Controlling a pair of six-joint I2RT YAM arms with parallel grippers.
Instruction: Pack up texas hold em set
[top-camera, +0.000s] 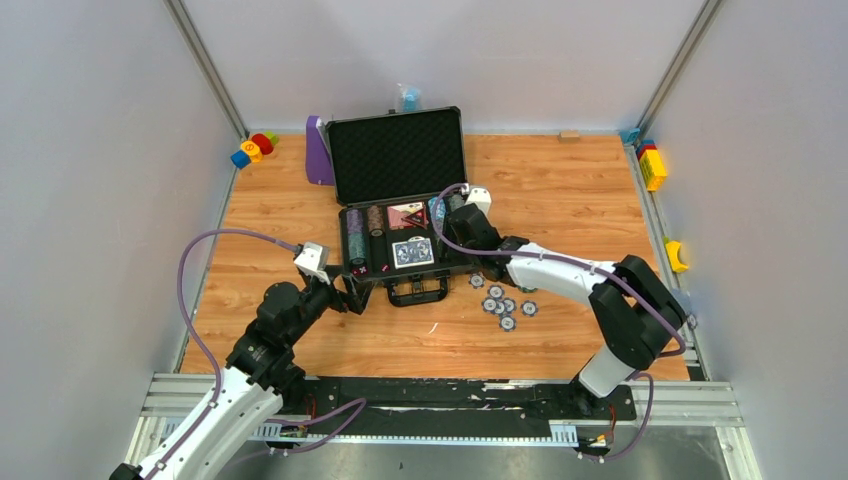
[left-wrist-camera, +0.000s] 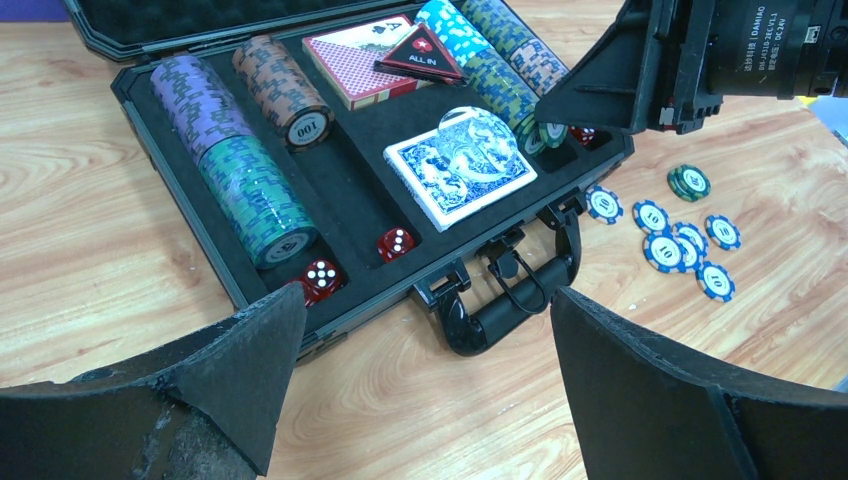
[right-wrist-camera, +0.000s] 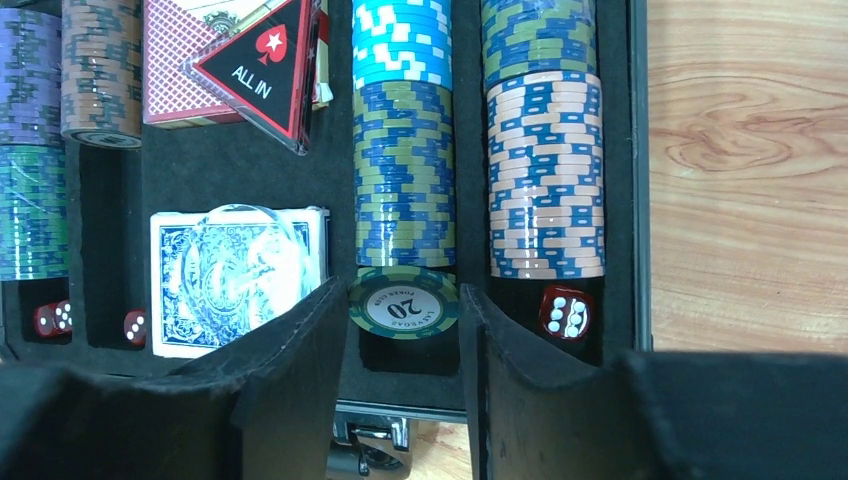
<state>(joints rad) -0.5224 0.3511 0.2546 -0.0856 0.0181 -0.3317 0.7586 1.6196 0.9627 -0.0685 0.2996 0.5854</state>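
Note:
The dark grey briefcase lies open mid-table, its handle toward me. Its foam tray holds rows of striped chips, a blue card deck, a red deck, a triangular ALL IN button and red dice. My right gripper is over the tray's right side. It is letting go of a green 20 chip at the near end of a chip row. My left gripper is open and empty, just left of the handle. Several blue chips lie loose on the table.
A purple stand stands left of the case lid. Coloured toy blocks sit at the back left and along the right wall. A small stack of green chips lies beside the loose blue ones.

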